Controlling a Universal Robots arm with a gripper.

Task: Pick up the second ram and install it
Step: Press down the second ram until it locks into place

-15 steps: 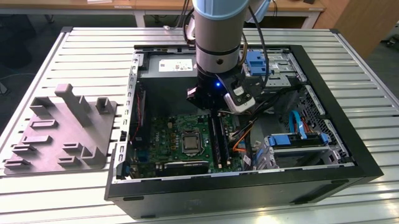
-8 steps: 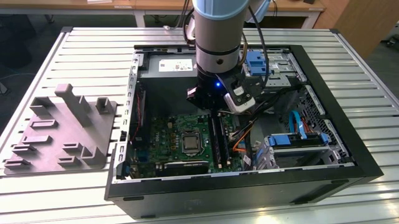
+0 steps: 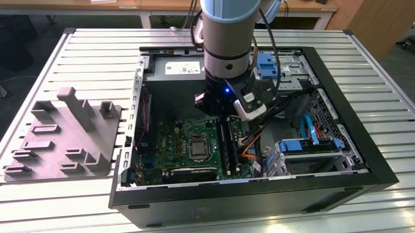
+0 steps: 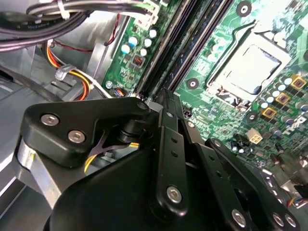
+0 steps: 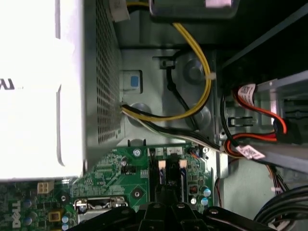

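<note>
In the exterior view the arm reaches down into an open computer case, and my gripper sits at the far end of the memory slots on the green motherboard. Two long narrow dark sticks stand side by side in those slots; the second ram is one of them, directly under the fingertips. In the second wrist view my gripper has its black fingers drawn together over the slot ends. The first wrist view looks past my gripper at the white slot latches. The tips do not pinch the stick.
A grey plastic block with upright tabs lies outside the case on the exterior view's left. The silver processor socket is beside the slots. A power supply fills the far end; drive cages with blue parts and cables crowd the exterior view's right.
</note>
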